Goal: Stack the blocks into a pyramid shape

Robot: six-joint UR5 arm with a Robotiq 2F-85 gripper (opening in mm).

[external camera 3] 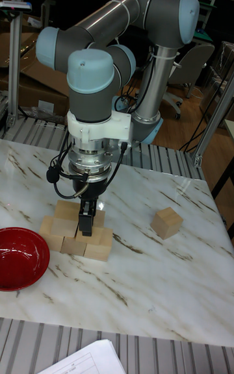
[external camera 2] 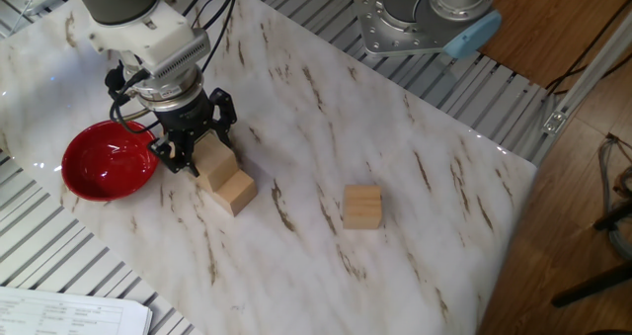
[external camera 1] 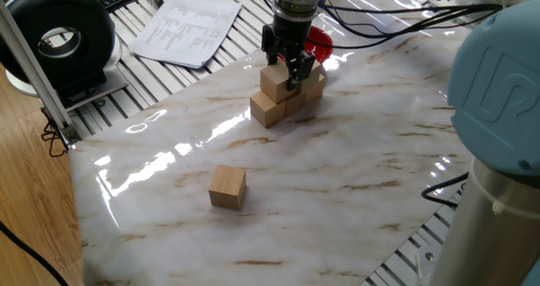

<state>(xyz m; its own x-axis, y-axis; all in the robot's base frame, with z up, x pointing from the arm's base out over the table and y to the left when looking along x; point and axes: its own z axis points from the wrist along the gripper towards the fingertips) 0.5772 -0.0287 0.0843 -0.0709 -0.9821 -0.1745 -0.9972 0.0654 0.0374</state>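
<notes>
The tall fixed view shows us the arm bent over in a big curve, with its wrist pointing straight down at the bench [external camera 3: 162, 283]. The gripper [external camera 3: 86, 223] hangs right over the pile of blocks [external camera 3: 73, 231]. The pile sits on the left part of the bench, just beside the red bowl [external camera 3: 19, 258]. We can see three blocks in the bottom row and more blocks on top of them. The dark fingers [external camera 3: 85, 218] come down in front of the top row, at the gap between two top blocks. We cannot tell from here if they squeeze anything.

In one fixed view, the fingers [external camera 1: 293, 69] stand on both sides of a top block [external camera 1: 277, 82]. They look close to its sides, but we cannot tell if they touch it. The other fixed view shows the gripper [external camera 2: 194, 142] low over the pile, with the red bowl [external camera 2: 107, 162] to its left.

One more block, the lone block [external camera 3: 166, 223], sits by itself, well apart from the pile, on the right side of the bench.
</notes>
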